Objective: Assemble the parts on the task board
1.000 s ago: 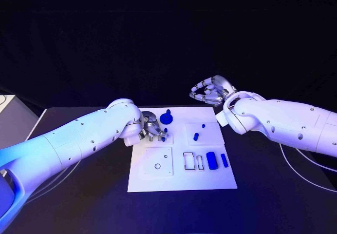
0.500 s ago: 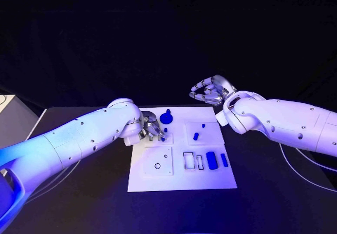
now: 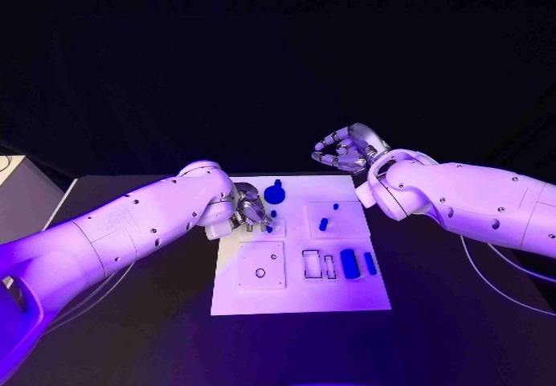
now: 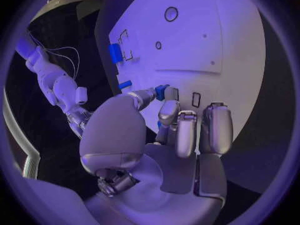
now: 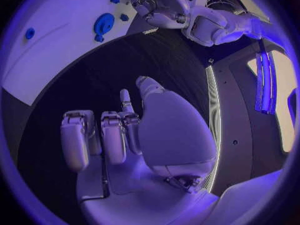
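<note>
— What's the left robot hand [image 3: 248, 214] doing over there?

— It's over the far-left part of the task board [image 3: 299, 299], on the black table [image 3: 440, 322]. From the wrist side, its fingertips [image 4: 167, 113] are bunched round a small blue part [image 4: 161, 91], pinching it a little above the board's surface. I'd guess it's lining the piece up with one of the small slots just beside it.

— And the right robot hand [image 3: 345, 149]?

— Lifted clear, past the far edge of the board, fingers curled in around nothing. Probably parked there so it doesn't block the other arm's work.

— What's left on the board?

— A round blue disc piece [image 3: 275, 193] sits near the far edge, close to the left hand. Two little blue pegs [image 3: 325, 224] rest on the raised square plate in the middle. Nearer us, a fat blue block [image 3: 350, 264] and a thin blue bar [image 3: 369, 263] lie beside an open rectangular frame [image 3: 311, 264].

— So plenty undone?

— Looks so; most pieces seem loose, not seated.
</note>
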{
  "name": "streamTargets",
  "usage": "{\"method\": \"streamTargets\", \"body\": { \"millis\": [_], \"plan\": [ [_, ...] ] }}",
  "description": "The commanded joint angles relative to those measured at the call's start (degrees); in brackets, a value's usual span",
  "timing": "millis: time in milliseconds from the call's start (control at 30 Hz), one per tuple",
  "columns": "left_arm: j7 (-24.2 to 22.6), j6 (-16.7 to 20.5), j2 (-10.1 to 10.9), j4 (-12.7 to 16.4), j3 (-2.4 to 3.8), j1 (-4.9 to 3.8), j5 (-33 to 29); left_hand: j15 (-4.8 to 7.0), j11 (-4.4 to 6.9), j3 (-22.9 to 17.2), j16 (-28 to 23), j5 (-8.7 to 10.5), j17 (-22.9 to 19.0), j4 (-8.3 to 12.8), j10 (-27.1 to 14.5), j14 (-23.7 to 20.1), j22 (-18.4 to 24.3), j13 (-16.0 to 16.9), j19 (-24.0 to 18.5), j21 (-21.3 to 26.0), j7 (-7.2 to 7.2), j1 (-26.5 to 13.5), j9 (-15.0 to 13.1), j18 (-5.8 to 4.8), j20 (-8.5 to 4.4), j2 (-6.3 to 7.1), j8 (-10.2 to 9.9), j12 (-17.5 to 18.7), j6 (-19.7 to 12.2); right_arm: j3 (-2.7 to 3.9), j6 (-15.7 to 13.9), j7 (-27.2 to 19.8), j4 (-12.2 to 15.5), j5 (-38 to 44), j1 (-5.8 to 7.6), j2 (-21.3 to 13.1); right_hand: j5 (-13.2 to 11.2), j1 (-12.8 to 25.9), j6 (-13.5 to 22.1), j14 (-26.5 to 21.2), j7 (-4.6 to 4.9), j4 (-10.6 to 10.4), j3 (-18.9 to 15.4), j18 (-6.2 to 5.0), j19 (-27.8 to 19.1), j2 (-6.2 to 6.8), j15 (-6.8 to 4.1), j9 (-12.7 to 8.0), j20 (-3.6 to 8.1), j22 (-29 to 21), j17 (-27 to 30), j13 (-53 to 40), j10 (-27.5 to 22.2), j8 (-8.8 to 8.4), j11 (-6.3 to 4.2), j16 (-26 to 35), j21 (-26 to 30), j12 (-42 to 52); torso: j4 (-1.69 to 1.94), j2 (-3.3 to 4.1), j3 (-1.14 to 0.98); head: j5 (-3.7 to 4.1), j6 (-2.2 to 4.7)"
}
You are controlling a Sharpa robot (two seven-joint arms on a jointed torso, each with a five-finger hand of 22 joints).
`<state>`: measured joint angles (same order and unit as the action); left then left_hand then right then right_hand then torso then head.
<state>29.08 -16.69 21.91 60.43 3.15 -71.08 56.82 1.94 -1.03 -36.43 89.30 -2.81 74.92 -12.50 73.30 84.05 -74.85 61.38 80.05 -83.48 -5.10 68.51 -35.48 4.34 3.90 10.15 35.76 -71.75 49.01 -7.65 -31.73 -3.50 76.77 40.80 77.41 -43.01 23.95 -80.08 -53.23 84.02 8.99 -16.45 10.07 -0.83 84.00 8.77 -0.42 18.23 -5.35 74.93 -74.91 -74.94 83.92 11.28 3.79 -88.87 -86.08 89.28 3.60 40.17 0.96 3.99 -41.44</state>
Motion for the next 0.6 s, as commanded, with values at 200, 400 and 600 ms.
{"method": "streamTargets", "body": {
  "millis": [200, 400, 600],
  "plan": [
    [-0.4, -0.5, 0.37, 0.59, -0.09, 0.16, -1.99, 0.6, 0.39, -8.29, 0.19, -7.79, 14.04, 5.38, -0.17, 5.52, -0.33, 0.0, -0.23, -0.21, -0.08, 1.5, -2.18, -0.89, -0.34, 1.01, 0.69, 0.51, -0.61, 0.03, 1.02, -0.28, 0.05, 0.61, -0.06, -0.05, -0.46, 0.44, 0.36, 5.27, -0.09, 0.11, 0.47, -0.13, 4.38, 0.36, 0.13, 0.13, -0.15, 12.54, -12.06, -14.7, 5.72, -0.36, 0.22, -0.03, 0.04, 0.23, 0.0, -0.05, 0.01, 0.0, -0.02],
    [-0.55, 1.3, 1.18, 1.18, -0.09, 0.27, -4.44, 0.54, 0.17, -13.07, 0.7, -21.34, 15.08, 10.56, 1.23, 5.95, -1.62, 0.83, 0.6, -0.97, -0.31, -0.31, -4.99, -1.13, -0.39, 0.94, 1.97, 0.22, -0.26, 0.03, 1.15, -0.35, -0.02, 0.86, -0.16, -0.18, -0.47, 0.45, 0.37, 5.29, -0.09, 0.12, 0.5, -0.11, 4.41, 0.37, 0.13, 0.13, -0.15, 12.59, -12.13, -14.71, 5.73, -0.36, 0.22, -0.06, -0.04, 0.24, -0.06, -0.07, 0.02, 0.11, -0.03],
    [-0.53, 2.92, 1.87, 1.86, -0.05, 0.33, -6.57, 0.88, 0.52, -13.82, 0.7, -24.93, 15.08, 11.88, 1.92, 5.95, -2.44, 1.2, 1.18, -1.39, 0.06, -1.75, -6.03, -1.29, -0.64, 1.21, 2.38, 0.05, 0.55, 0.03, 1.15, -0.28, -0.04, 1.1, -0.26, -0.32, -0.48, 0.47, 0.4, 5.27, -0.08, 0.13, 0.54, -0.12, 4.4, 0.38, 0.13, 0.15, -0.15, 12.57, -12.06, -14.69, 5.71, -0.37, 0.22, -0.03, 0.0, 0.2, 0.03, -0.03, 0.05, 0.31, 0.05]
  ]
}}
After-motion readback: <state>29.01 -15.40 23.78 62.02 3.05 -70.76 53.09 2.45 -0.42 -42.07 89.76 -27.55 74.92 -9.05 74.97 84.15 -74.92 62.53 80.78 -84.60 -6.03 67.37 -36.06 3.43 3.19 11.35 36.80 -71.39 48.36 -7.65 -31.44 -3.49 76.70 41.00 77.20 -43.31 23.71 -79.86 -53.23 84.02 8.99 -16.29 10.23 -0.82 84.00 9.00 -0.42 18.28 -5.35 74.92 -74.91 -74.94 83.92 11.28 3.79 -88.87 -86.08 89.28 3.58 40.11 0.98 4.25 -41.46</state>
